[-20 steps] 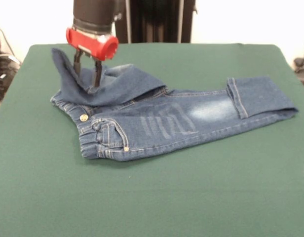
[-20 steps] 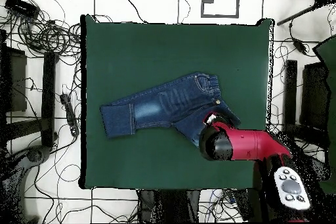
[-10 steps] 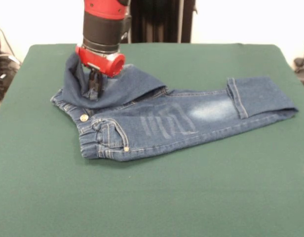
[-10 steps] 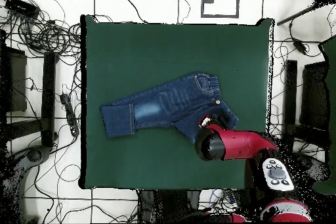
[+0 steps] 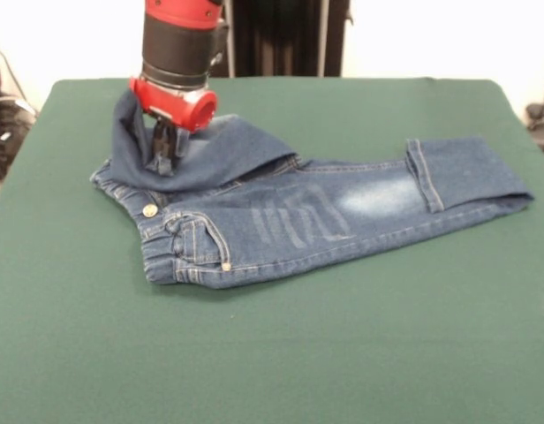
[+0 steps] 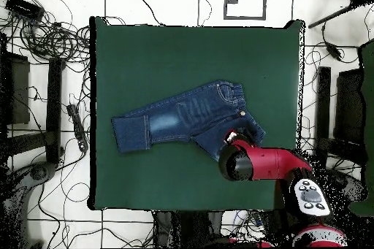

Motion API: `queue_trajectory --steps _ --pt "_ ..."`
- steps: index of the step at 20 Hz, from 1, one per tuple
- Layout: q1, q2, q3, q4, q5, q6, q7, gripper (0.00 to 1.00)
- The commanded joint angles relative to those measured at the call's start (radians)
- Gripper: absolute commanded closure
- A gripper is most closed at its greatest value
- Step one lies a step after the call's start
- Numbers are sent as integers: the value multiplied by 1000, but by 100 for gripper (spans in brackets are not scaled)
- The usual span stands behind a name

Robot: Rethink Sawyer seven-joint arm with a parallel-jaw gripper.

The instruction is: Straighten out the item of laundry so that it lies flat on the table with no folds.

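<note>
In the front view, the small pair of dark blue denim jeans with faded whitish patches (image 5: 290, 216) is lying across the middle of the large dark green felt-topped table (image 5: 281, 353), one leg running flat toward the right of the frame with its cuff turned back, the elastic waistband at the lower left. The other leg is lying doubled over the waist in the upper left, and there the red and black gripper (image 5: 163, 148) is coming down from the top edge, its dark fingers pinched together on a raised peak of that folded leg, probably so the fold can be drawn out flat. In the overhead view, the jeans are lying slantwise at the table's centre, and the gripper's red body (image 6: 245, 160) is covering the folded leg at the lower right; its fingers are hidden underneath.
</note>
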Motion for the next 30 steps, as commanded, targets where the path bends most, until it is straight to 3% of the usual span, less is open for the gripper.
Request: queue_trajectory --steps 1,8,13,19,24,30 --pt "-37 -76 111 82 -4 36 -25 100" --pt "-227 -433 296 302 66 265 -267 100" --pt "-343 -589 405 379 126 388 -402 100" --pt "-407 -616 479 411 74 393 -408 100" --pt "-406 -595 509 412 19 383 -375 100" --pt "-531 -609 776 427 -21 381 -681 100"
